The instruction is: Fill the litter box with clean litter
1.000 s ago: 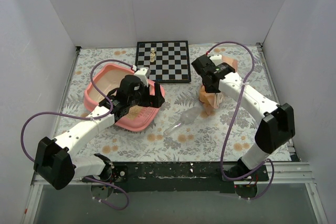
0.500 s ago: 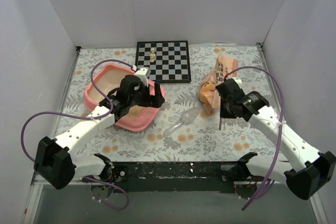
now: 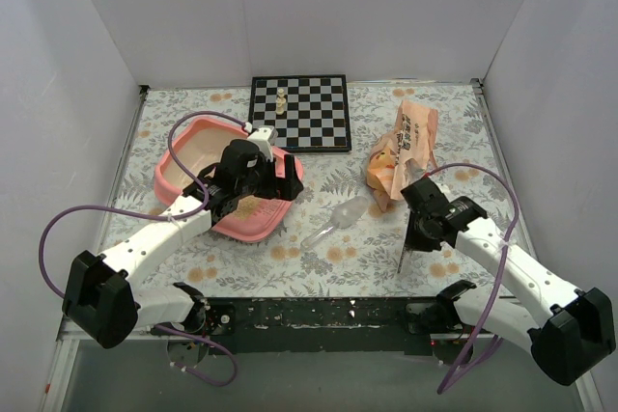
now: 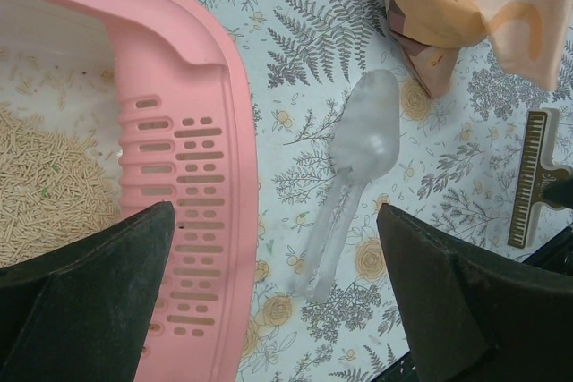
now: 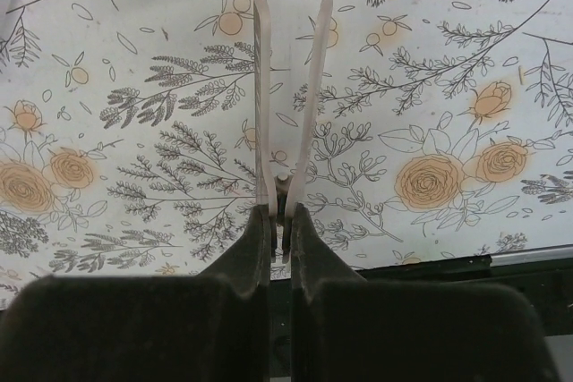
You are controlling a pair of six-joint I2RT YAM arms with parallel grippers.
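White walls close the table (image 3: pixel 454 267) on three sides. The litter box (image 3: pixel 183 176) lies at 9 o'clock, near the left wall, and the chessboard (image 3: pixel 299 111) is against the back wall at 12 o'clock with one pale chess piece (image 3: pixel 281 100) on it. A crumpled orange bag (image 3: pixel 401 147) lies at 2 o'clock. The clear scoop (image 3: pixel 338 221) lies near the middle, bowl towards the bag, with bare flowered cloth all round it and apart from the box rim. More open cloth runs along the near edge, from 5 to 7 o'clock.

From above, the left arm covers the middle of the box. In the left wrist view the litter (image 4: pixel 45 194) lies inside the box beside the slotted grate; the picture edge and a dark finger cut it off. The bag is cut off at the top there.

The left gripper (image 4: pixel 273 221) hangs over the box rim with its fingers spread wide, holding nothing.

The right gripper (image 5: pixel 279 221), at 4 o'clock, is clamped on the hinge end of what looks like a pale bag clip (image 5: pixel 286 105), whose two arms fork away from it. From above the clip is only a thin dark sliver, and whether its tip touches the cloth cannot be told.
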